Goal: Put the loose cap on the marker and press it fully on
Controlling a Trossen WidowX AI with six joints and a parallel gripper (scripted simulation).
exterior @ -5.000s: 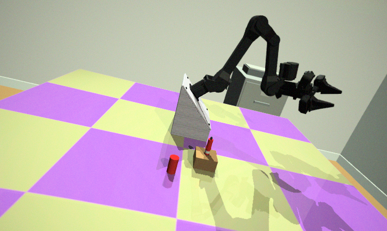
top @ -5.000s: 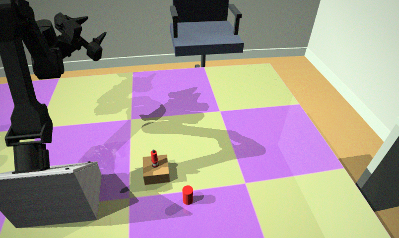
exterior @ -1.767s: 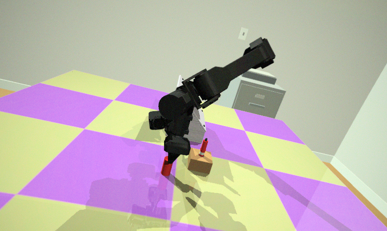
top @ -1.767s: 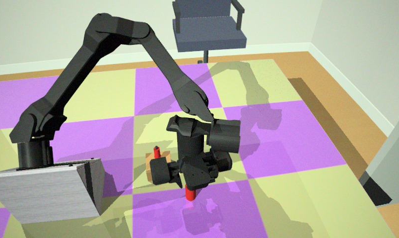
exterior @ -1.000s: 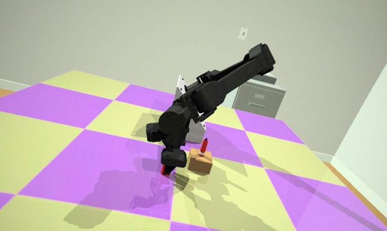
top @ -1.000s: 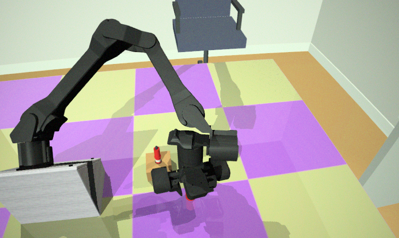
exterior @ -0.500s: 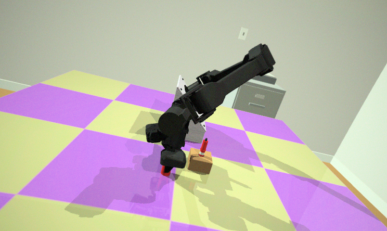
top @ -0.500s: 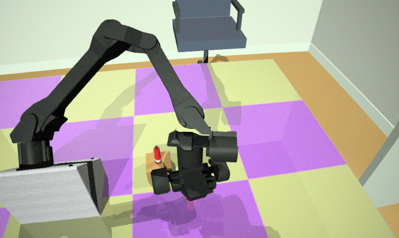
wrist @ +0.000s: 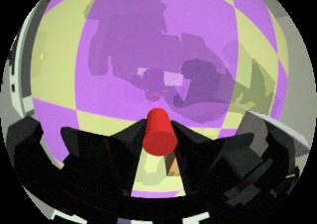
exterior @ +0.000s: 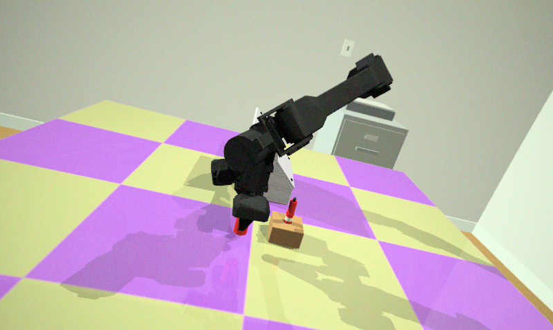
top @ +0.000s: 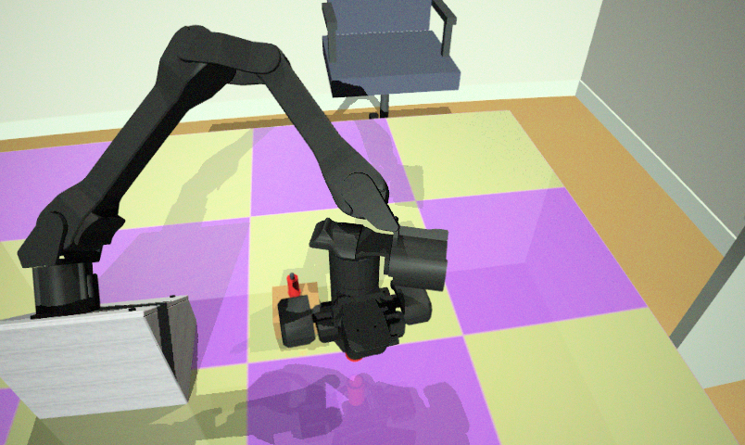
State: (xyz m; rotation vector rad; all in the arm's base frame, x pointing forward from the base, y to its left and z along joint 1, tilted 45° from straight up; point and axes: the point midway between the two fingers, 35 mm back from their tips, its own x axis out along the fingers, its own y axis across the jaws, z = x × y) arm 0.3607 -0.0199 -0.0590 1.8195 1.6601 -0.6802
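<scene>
Cap [exterior: 240, 227] (unlabelled) in end effector [exterior: 243, 223] beside marker [exterior: 290, 210]

Pale walls [top: 90, 55] with a light baseboard enclose an orange-brown floor [top: 630, 182], and the table [top: 520, 386] is a glossy checkerboard of purple and pale yellow squares. A blue-grey office chair [top: 387, 49] stands behind it, and a grey filing cabinet [exterior: 365, 135] sits by the far wall under what looks like a light switch [exterior: 347, 47].
</scene>
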